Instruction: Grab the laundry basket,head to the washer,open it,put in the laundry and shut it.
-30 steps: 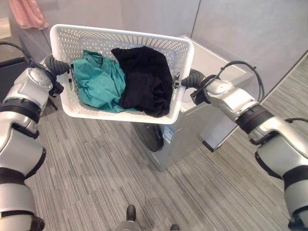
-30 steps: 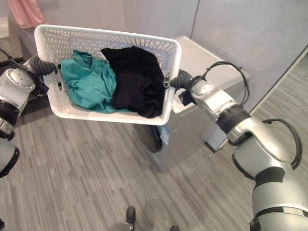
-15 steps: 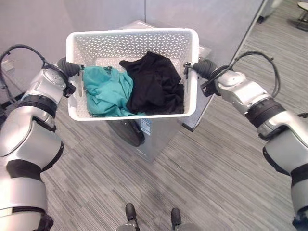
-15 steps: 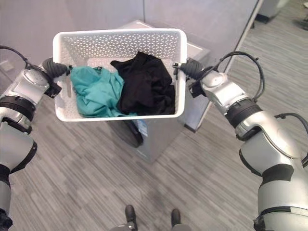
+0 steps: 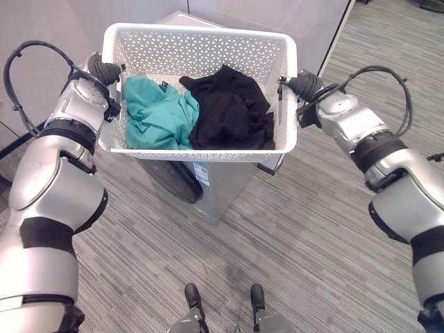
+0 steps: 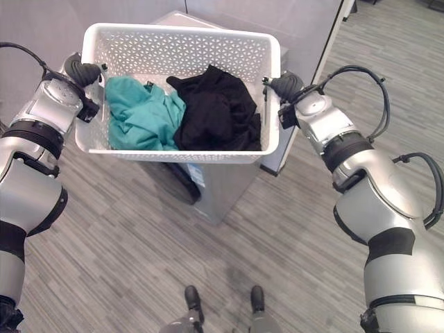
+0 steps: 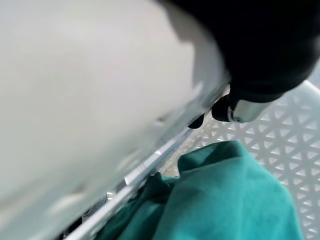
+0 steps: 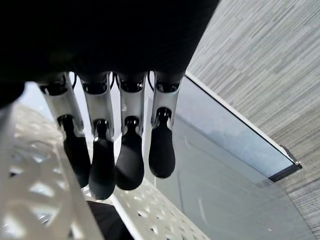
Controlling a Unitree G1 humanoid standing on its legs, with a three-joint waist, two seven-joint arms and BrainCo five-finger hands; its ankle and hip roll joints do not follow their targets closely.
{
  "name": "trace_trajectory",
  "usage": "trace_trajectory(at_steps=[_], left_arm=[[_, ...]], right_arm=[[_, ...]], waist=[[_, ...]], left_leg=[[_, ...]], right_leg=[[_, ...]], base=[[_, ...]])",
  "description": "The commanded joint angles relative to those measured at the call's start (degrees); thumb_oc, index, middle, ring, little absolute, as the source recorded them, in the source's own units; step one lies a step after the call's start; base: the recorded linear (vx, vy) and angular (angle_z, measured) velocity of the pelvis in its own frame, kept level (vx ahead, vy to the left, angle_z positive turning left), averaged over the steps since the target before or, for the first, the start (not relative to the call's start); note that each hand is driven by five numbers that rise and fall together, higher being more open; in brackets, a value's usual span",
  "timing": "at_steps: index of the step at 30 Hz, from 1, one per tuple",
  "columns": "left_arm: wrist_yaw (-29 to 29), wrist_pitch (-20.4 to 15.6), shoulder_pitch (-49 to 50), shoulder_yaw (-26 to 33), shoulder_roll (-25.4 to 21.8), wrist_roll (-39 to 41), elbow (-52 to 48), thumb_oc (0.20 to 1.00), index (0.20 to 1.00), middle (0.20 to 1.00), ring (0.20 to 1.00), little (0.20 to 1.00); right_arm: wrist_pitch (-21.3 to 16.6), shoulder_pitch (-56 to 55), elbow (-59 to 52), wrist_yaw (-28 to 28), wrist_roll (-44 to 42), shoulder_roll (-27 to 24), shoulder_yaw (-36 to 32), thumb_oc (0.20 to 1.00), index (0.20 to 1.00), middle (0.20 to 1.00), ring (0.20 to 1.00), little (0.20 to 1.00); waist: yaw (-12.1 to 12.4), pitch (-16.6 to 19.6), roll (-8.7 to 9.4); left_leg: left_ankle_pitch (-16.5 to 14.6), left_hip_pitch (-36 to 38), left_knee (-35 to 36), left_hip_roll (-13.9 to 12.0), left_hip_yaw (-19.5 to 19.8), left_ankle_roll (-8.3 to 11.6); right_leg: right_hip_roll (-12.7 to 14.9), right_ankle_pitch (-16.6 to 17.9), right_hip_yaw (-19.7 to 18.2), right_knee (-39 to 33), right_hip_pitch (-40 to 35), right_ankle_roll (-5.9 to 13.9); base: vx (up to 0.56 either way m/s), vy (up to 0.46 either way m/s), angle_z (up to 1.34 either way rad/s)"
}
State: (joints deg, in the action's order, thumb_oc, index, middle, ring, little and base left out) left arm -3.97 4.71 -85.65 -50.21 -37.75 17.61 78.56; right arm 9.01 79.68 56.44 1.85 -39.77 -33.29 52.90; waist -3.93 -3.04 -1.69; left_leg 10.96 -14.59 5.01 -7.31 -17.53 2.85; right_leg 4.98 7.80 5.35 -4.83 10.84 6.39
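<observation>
Both hands grip the basket at its ends, left hand and right hand curled round the rim; teal cloth and black cloth inside; washer directly below.

The white laundry basket, held up between the left hand and right hand, hangs over the grey washer and blocks most of its top but not its door from above. Grey wall panels stand close behind it. Striped floor lies open in front and rightward
</observation>
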Motion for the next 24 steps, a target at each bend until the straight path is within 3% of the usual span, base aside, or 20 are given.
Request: trace_trajectory(at_steps=[1,8,12,13,14,15,16,18,20,21,23,24], left_arm=[[-3.28,-4.64,-11.88,-3.89,2.02,-0.22,1.01,0.200,0.200,0.200,0.200,0.200],[-2.92,-4.41,-11.86,-4.00,1.63,-0.91,-0.07,0.200,0.200,0.200,0.200,0.200],[-2.27,-4.44,-11.60,-3.49,0.87,0.06,-1.53,0.200,0.200,0.200,0.200,0.200],[-1.94,-4.63,-11.47,-3.42,0.17,0.35,-2.86,0.200,0.200,0.200,0.200,0.200],[-2.14,-4.83,-11.74,-3.04,-0.11,1.05,-3.42,0.200,0.200,0.200,0.200,0.200],[-1.69,-4.91,-11.44,-2.73,-0.59,1.45,-3.27,0.200,0.200,0.200,0.200,0.200],[-1.70,-4.81,-12.25,-2.73,-0.54,1.84,-2.65,0.200,0.200,0.200,0.200,0.200],[-0.79,-4.52,-12.89,-3.55,0.14,0.61,-1.20,0.200,0.200,0.200,0.200,0.200],[-0.63,-4.58,-13.71,-4.08,0.25,0.38,-0.59,0.200,0.200,0.200,0.200,0.200],[-0.63,-4.53,-13.67,-4.06,0.03,0.40,-0.43,0.200,0.200,0.200,0.200,0.200],[-0.21,-4.55,-13.37,-4.10,-0.54,0.23,-0.58,0.200,0.200,0.200,0.200,0.200],[0.88,-4.68,-11.56,-3.94,-2.17,0.74,-1.67,0.200,0.200,0.200,0.200,0.200]], right_arm=[[-5.76,12.16,-0.27,1.41,-2.15,3.61,-2.26,0.200,0.200,0.200,0.200,0.200],[-6.20,7.84,-7.25,1.42,-2.27,0.36,-4.62,0.200,0.200,0.200,0.200,0.200],[-6.38,5.62,-10.51,1.01,-1.58,0.17,-5.63,0.200,0.200,0.200,0.200,0.200],[-6.35,5.51,-12.27,0.77,-1.16,-0.25,-5.40,0.200,0.200,0.200,0.200,0.200],[-6.39,5.98,-12.52,0.49,-0.93,-0.43,-5.19,0.200,0.200,0.200,0.200,0.200],[-6.47,6.35,-12.47,0.18,-0.70,0.24,-5.43,0.200,0.200,0.200,0.200,0.200],[-6.71,6.48,-12.56,0.31,-0.39,0.63,-5.79,0.200,0.200,0.200,0.200,0.200],[-6.24,6.84,-10.92,0.17,-0.11,0.15,-5.51,0.200,0.200,0.200,0.200,0.200],[-5.69,8.07,-7.81,0.23,0.59,-0.14,-4.10,0.200,0.200,0.200,0.200,0.200],[-5.62,8.24,-6.55,0.42,0.73,0.14,-3.91,0.200,0.200,0.200,0.200,0.200],[-5.63,8.45,-6.44,0.89,0.69,0.10,-3.55,0.200,0.200,0.200,0.200,0.200],[-5.74,8.07,-8.09,0.99,0.29,-2.49,-2.87,0.200,0.200,0.200,0.200,0.200]], waist=[[1.95,-6.08,3.30],[2.37,-4.08,4.45],[3.40,-4.09,5.13],[3.77,-4.76,5.09],[3.75,-6.61,3.98],[3.95,-7.96,2.86],[3.89,-8.46,2.29],[2.19,-8.19,2.62],[1.46,-7.94,3.56],[1.71,-7.45,3.44],[1.49,-7.32,4.01],[0.58,-5.98,4.38]], left_leg=[[-4.73,6.88,-0.01,-4.90,3.94,4.44],[-6.29,10.03,-0.01,-4.02,5.30,3.76],[-8.89,12.89,-0.76,-1.85,5.78,1.50],[-10.42,12.87,-2.65,-1.04,6.00,0.42],[-11.52,12.98,-3.81,-0.97,5.68,-0.70],[-12.38,13.73,-4.70,-1.41,5.21,-1.16],[-13.05,14.81,-4.63,-1.69,4.53,-1.09],[-14.33,17.44,-3.89,-1.20,4.80,-0.51],[-15.43,19.41,-4.25,-0.74,5.36,0.26],[-17.08,20.73,-4.91,-1.40,5.42,0.76],[-17.44,21.70,-6.09,-1.96,5.14,1.29],[-14.77,20.63,-15.12,-4.60,7.14,2.17]], right_leg=[[6.01,0.56,1.61,-0.17,-0.99,4.94],[6.76,-0.44,3.72,0.03,-5.92,5.31],[8.04,-2.38,2.75,5.54,-6.16,5.77],[8.72,-1.98,1.82,10.56,-3.83,6.24],[8.62,1.26,-0.13,20.47,2.34,7.86],[8.64,2.05,1.80,26.23,5.12,8.33],[9.39,2.77,4.58,27.63,7.07,8.51],[7.46,1.01,5.83,18.81,8.01,7.83],[7.46,2.18,7.08,9.22,7.69,7.02],[7.68,2.08,8.50,7.14,7.15,7.51],[7.41,2.57,9.41,6.98,5.71,6.16],[3.15,-0.37,5.81,9.87,4.17,2.95]], base=[[0.07,0.000,0.03],[0.10,0.031,0.19],[0.03,0.141,0.08],[-0.12,0.183,-0.15],[-0.15,0.288,-0.21],[-0.11,0.266,-0.30],[0.06,0.145,-0.36],[0.27,-0.032,-0.39],[0.35,-0.094,0.00],[0.21,-0.090,0.23],[0.27,-0.215,0.29],[0.45,-0.396,0.28]])
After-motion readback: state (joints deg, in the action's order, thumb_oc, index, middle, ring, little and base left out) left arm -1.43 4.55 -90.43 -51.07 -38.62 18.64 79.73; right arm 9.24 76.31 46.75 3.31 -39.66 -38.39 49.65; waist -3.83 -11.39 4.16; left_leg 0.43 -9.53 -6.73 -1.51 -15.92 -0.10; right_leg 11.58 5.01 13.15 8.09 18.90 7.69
